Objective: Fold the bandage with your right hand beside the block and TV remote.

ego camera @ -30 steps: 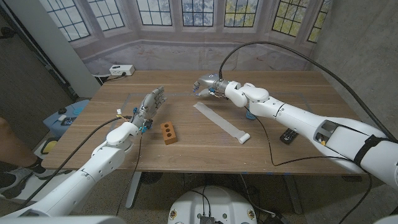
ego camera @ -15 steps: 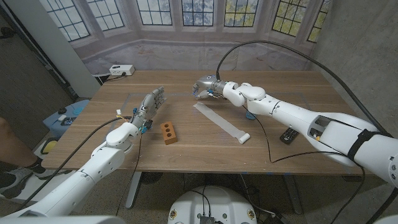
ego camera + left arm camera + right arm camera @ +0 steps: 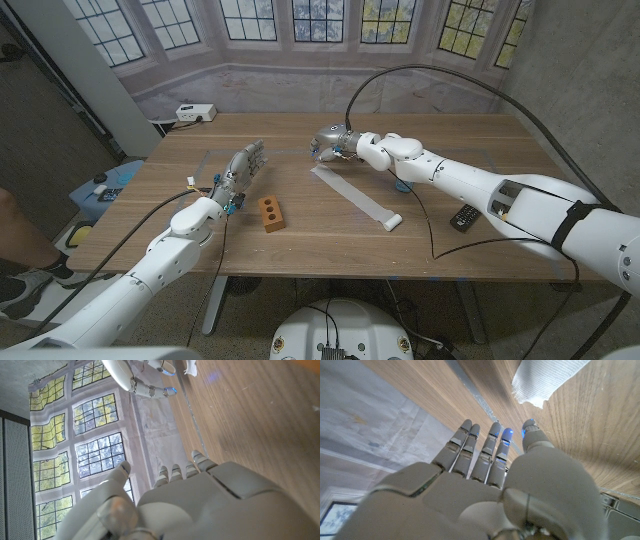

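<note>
A white bandage strip (image 3: 352,194) lies unrolled across the table's middle, its small rolled end (image 3: 393,222) toward the front. My right hand (image 3: 329,141) hovers just beyond the strip's far end with fingers apart and nothing in it; in the right wrist view the right hand (image 3: 485,490) reaches past the bandage's end (image 3: 545,379). An orange block (image 3: 270,212) lies left of the strip. The black TV remote (image 3: 462,216) lies to the right, near my right forearm. My left hand (image 3: 240,168) stands open behind the block, holding nothing, and its back (image 3: 200,505) shows in the left wrist view.
A white power strip (image 3: 195,113) sits at the table's far left corner. A black cable (image 3: 432,225) trails over the table beside the remote. A small blue thing (image 3: 401,184) lies under my right forearm. A blue bin (image 3: 108,187) stands on the floor at left.
My right hand has sunk a little, staying above the bandage's far end. The left hand, block and remote have stayed put.
</note>
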You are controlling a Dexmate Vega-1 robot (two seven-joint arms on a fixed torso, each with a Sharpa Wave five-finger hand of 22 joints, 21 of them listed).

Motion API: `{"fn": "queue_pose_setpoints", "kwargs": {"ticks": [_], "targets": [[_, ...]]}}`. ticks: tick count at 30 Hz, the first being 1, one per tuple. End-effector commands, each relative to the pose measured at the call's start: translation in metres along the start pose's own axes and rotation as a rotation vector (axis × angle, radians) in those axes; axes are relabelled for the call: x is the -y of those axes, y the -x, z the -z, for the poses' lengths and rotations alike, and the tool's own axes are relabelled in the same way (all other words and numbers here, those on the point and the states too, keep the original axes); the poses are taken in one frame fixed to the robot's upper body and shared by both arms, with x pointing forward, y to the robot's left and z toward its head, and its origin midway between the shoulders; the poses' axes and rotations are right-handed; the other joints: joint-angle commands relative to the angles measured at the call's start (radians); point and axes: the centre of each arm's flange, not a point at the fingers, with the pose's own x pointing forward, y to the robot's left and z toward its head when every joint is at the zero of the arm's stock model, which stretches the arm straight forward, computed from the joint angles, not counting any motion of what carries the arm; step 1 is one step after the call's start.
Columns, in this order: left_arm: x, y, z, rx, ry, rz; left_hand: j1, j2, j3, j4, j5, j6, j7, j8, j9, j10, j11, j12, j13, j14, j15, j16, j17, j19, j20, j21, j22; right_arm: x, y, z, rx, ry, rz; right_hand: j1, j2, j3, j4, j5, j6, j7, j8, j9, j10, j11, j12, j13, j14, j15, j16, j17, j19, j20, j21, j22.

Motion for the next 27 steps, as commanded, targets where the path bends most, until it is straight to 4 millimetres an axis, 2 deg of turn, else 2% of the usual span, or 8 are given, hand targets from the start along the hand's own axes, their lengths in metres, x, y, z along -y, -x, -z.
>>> {"fn": "queue_pose_setpoints", "kwargs": {"ticks": [1, 27], "targets": [[0.0002, 0.0007, 0.0033, 0.002, 0.008, 0.001, -0.004, 0.004, 0.004, 0.000, -0.002, 0.003, 0.000, 0.001, 0.003, 0.004, -0.004, 0.004, 0.001, 0.001, 0.000, 0.001, 0.003, 0.007, 0.007, 0.005, 0.005, -0.0078, -0.0044, 0.0003, -0.003, 0.009, -0.040, 0.016, 0.000, -0.006, 0.001, -0.003, 0.012, -0.001, 0.002, 0.006, 0.009, 0.000, 0.004, 0.003, 0.007, -0.164, 0.008, 0.005, 0.010, -0.068, -0.003, 0.004], [0.0013, 0.0068, 0.0074, -0.004, 0.014, -0.005, -0.005, 0.005, 0.006, -0.001, -0.002, 0.004, 0.000, 0.000, 0.003, 0.006, -0.004, 0.003, 0.001, 0.001, 0.002, 0.000, 0.003, 0.008, 0.010, 0.005, 0.005, -0.0157, -0.0084, 0.0026, 0.002, 0.026, -0.048, 0.035, 0.004, -0.010, 0.002, -0.003, 0.053, -0.006, 0.003, 0.005, 0.050, -0.004, 0.010, 0.004, 0.040, -0.167, 0.024, 0.015, 0.016, -0.071, -0.002, 0.004]]}}
